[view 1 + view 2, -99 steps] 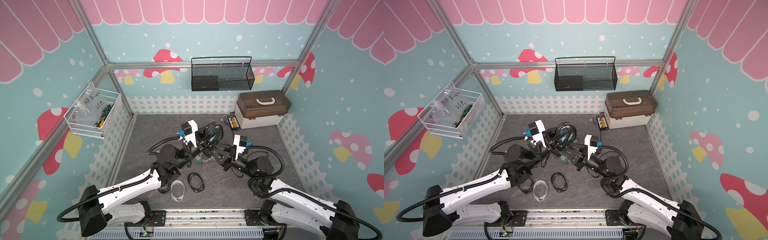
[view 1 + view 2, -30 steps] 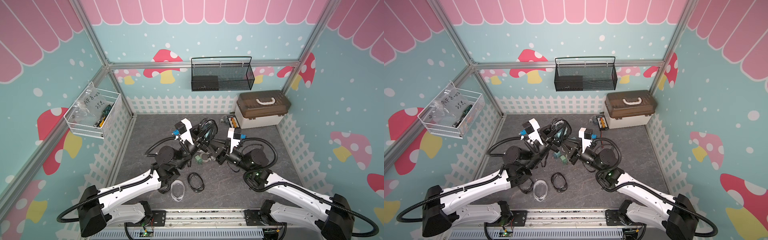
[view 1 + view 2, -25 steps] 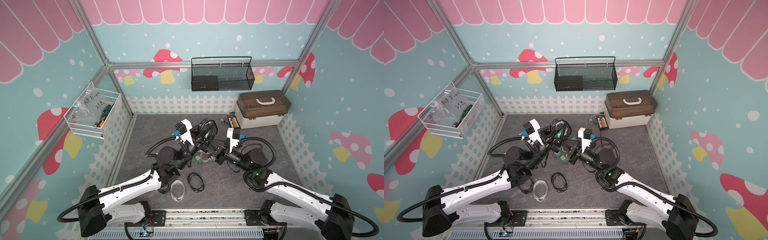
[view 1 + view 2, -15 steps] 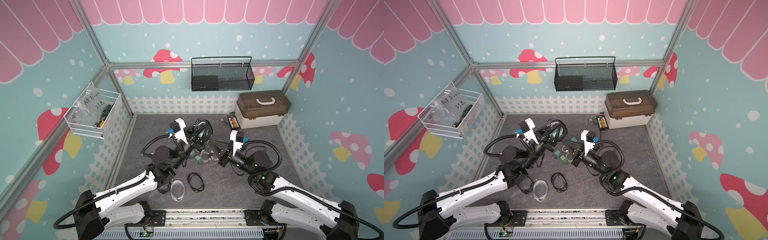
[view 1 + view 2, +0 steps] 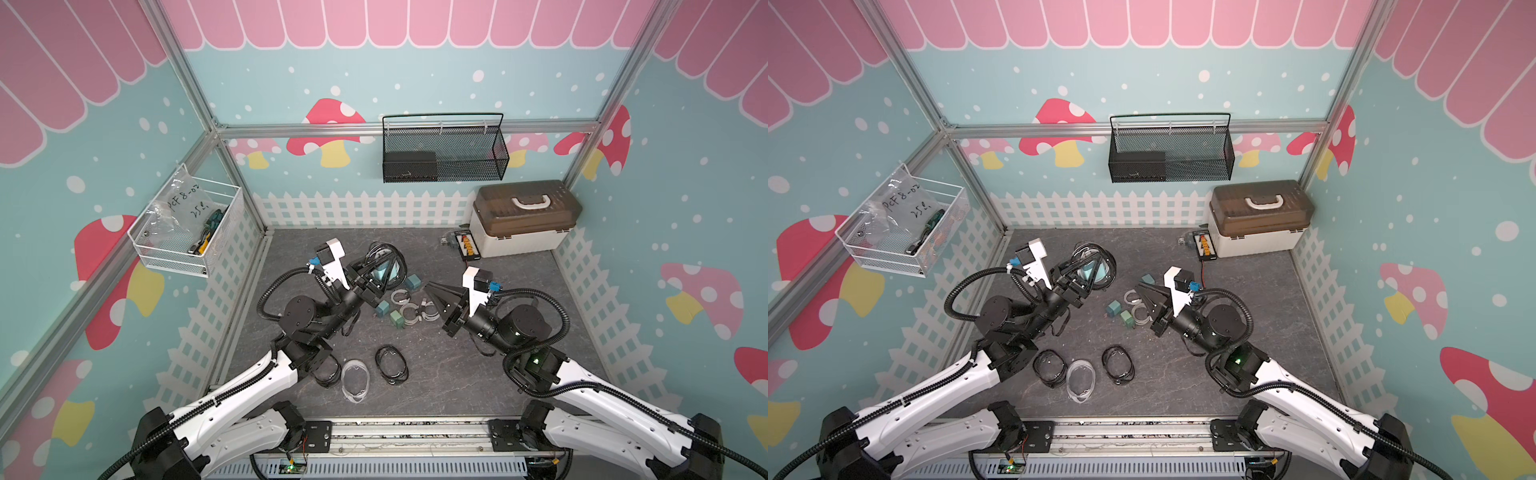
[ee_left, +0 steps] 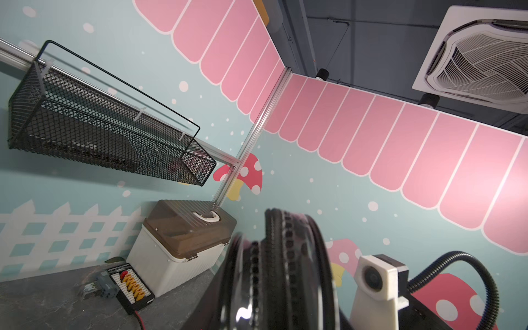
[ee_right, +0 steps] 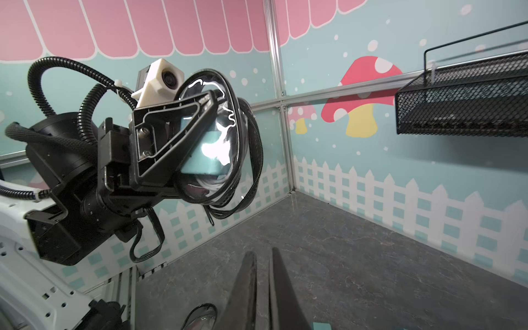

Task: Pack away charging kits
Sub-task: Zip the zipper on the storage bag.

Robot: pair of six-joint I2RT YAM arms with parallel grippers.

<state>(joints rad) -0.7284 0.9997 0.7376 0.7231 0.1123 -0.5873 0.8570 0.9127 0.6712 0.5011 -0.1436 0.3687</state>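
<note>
My left gripper [image 5: 380,270] is shut on a black-rimmed pouch [image 5: 397,262], held upright above the table's back left. Through its window [image 7: 228,128] I see a teal charger [image 7: 201,164] and a white cable inside. My right gripper [image 5: 429,287] hovers to the right of the pile. Its fingers [image 7: 248,274] are nearly together with only a thin slit, and they hold nothing. On the table between the arms lie three teal chargers [image 5: 412,281] [image 5: 382,308] [image 5: 397,319] and several coiled white cables [image 5: 409,311]. Near the front lie a black-rimmed pouch [image 5: 390,365], a clear pouch [image 5: 355,379] and another black-rimmed pouch [image 5: 1049,368].
A beige box with a brown lid [image 5: 523,220] stands at the back right, with a black board with orange connectors [image 5: 467,247] beside it. A black mesh basket [image 5: 442,153] hangs on the back wall. A white wire basket [image 5: 187,232] hangs on the left wall.
The right gripper has barely moved from where both grippers met at the pouch. The left gripper has carried the pouch to the left.
</note>
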